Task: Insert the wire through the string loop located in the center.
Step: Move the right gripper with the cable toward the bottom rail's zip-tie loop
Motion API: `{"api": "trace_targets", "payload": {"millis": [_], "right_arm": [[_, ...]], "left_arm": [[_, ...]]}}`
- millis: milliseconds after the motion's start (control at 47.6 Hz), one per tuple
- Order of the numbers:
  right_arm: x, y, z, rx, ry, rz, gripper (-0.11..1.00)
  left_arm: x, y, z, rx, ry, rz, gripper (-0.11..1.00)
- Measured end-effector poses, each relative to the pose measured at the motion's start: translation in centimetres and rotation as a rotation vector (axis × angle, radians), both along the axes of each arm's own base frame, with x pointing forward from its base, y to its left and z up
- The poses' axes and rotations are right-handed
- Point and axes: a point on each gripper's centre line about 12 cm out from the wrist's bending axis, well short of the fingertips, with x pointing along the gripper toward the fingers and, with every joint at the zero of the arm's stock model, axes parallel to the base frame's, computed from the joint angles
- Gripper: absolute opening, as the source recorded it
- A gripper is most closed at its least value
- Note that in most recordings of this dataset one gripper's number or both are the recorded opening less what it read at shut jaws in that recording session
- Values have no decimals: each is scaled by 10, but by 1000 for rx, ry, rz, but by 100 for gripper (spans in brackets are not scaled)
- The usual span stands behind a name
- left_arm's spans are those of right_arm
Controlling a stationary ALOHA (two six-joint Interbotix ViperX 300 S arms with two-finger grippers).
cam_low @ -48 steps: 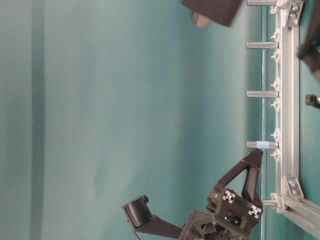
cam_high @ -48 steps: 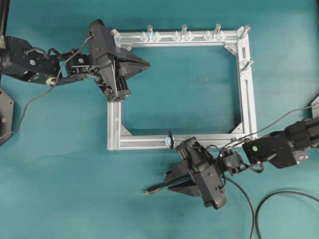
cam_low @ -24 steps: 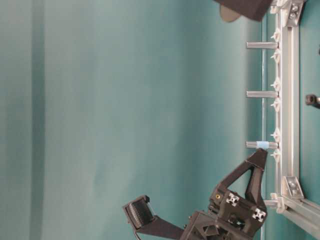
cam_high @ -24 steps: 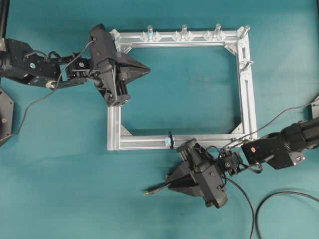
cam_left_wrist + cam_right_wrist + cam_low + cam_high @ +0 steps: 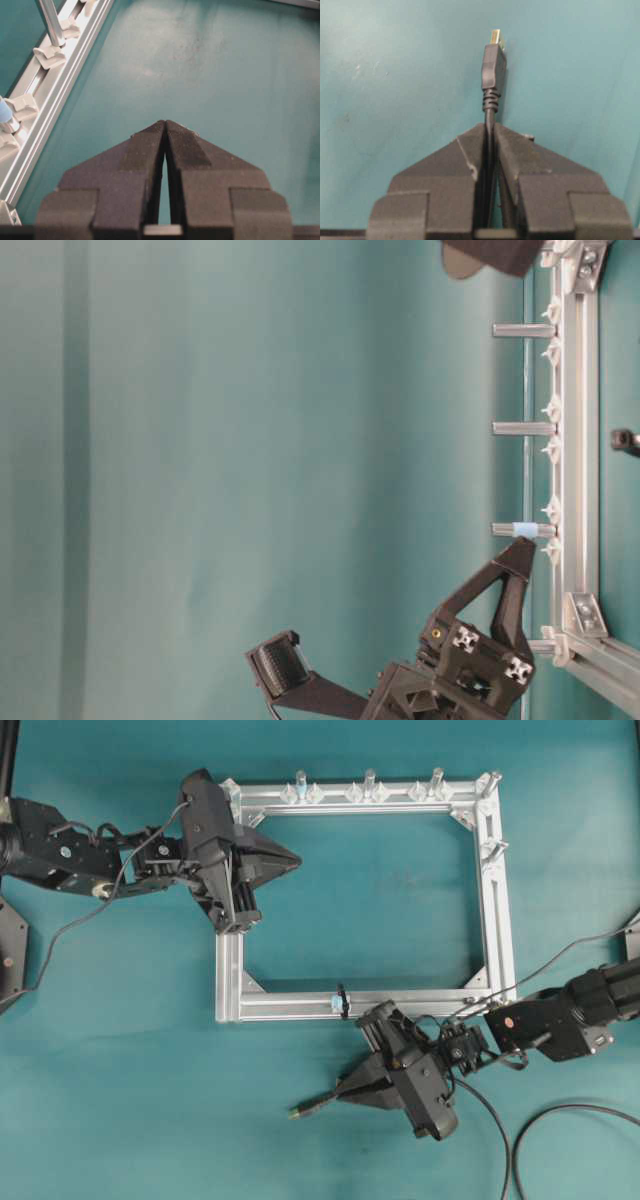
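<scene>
In the table-level view the right tool is cut off at the top edge and the wire is hidden. Overhead, the string loop (image 5: 342, 1001) is a tiny black knot on the lower bar of the ribbed aluminium frame (image 5: 495, 910); its opening is too small to make out. The right tool (image 5: 490, 131), of matte black wedge-shaped pads, is clamped on the wire (image 5: 491, 80) just behind its moulded plug, below the loop, lower centre. The left tool (image 5: 165, 125), upper left, is closed and empty over the teal bench (image 5: 370, 900).
</scene>
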Motion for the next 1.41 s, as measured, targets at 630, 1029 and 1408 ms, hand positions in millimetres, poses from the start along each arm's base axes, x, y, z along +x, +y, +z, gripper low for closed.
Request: {"api": "trace_targets", "payload": {"millis": [630, 1029, 1408], "right_arm": [[-3, -2, 7, -5, 8, -3, 7], [-9, -5, 42, -6, -25, -6, 7], [-11, -6, 70, -1, -56, -13, 7]], "left_arm": [[-1, 0, 2, 2, -3, -1, 0], [-10, -2, 6, 3, -9, 0, 0], [-10, -2, 7, 4, -12, -1, 0]]}}
